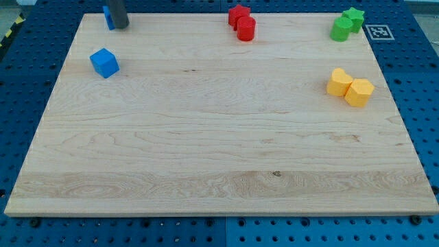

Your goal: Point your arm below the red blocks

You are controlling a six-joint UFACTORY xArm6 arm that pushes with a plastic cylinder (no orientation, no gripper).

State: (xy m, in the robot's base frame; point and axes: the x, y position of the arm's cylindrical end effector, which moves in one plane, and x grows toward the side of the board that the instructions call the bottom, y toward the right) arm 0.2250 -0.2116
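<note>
- Red star block (238,14) touches red cylinder block (246,29) at the wooden board's (206,137) top edge.
- My tip (120,26), a bare rod holding nothing, sits well left, beside a blue block (108,18).

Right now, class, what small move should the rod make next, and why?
Probably slide my tip toward the view's right and slightly down. It sits at the top left beside a blue block, while the red star and red cylinder touch at top centre.

A blue cube (104,62) at the view's left, paired green blocks (346,24) and yellow blocks (350,86) at the right
</note>
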